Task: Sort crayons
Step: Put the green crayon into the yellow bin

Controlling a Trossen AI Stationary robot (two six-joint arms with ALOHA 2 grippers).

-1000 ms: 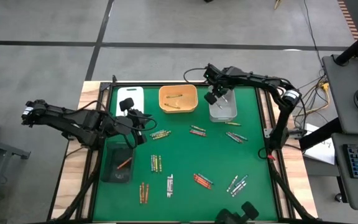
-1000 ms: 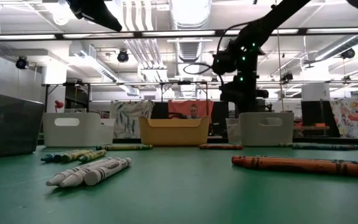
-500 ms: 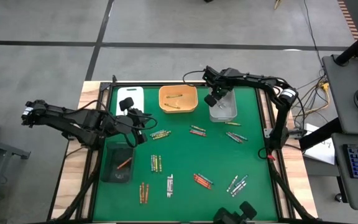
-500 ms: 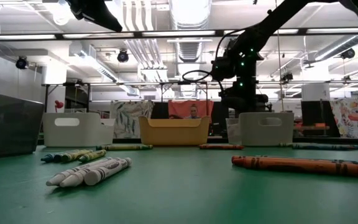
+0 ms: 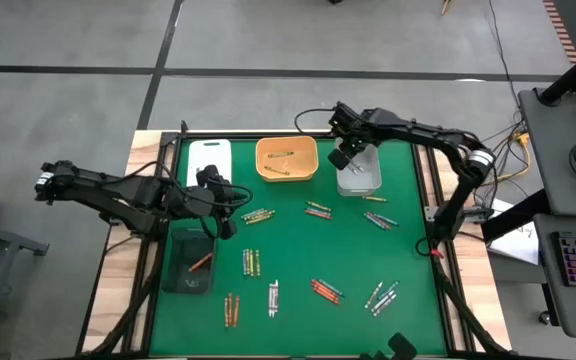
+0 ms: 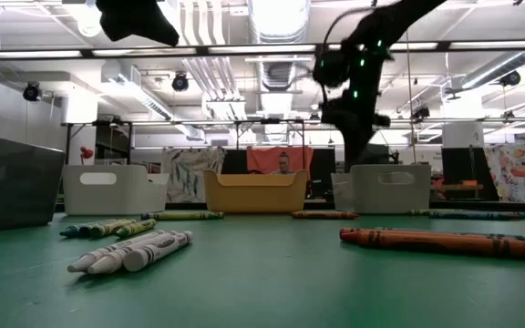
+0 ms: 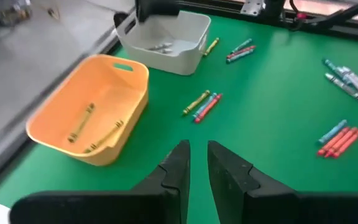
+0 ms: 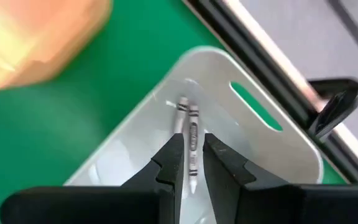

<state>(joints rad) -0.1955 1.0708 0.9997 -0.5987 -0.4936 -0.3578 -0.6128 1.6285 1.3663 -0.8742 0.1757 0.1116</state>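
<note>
The right gripper (image 8: 191,152) is hovering over the grey tray (image 8: 272,146), fingers narrowly parted and empty, two grey-white crayons (image 8: 188,134) lying inside. The left gripper (image 7: 197,163) is starting to turn, barely open, above the green mat (image 5: 298,240).

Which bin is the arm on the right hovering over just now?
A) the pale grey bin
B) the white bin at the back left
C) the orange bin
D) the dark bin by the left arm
A: in the high view the right gripper hangs above the pale grey bin, and its wrist view shows grey-white crayons lying inside.
</note>
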